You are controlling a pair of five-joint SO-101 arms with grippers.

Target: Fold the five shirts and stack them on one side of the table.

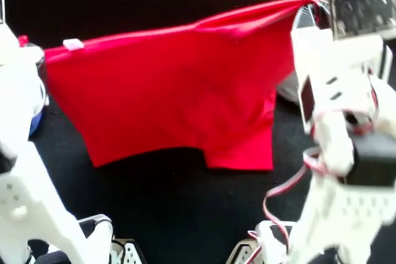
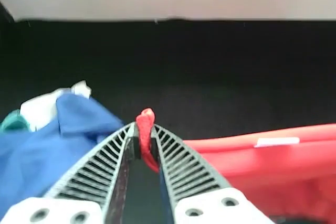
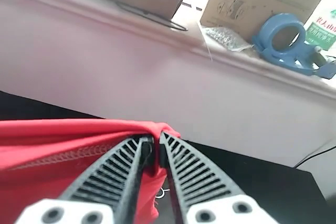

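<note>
Above the black surface (image 1: pixel 185 214): red shirt (image 1: pixel 179 91), stretched aloft by its top edge. Left hand (image 2: pixel 143 129) closed on one corner, thin pinch; right hand (image 3: pixel 156 144) closed on the other. Likely hazard: left corner slipping free, shirt collapsing onto blue shirt (image 2: pixel 47 145).
</note>
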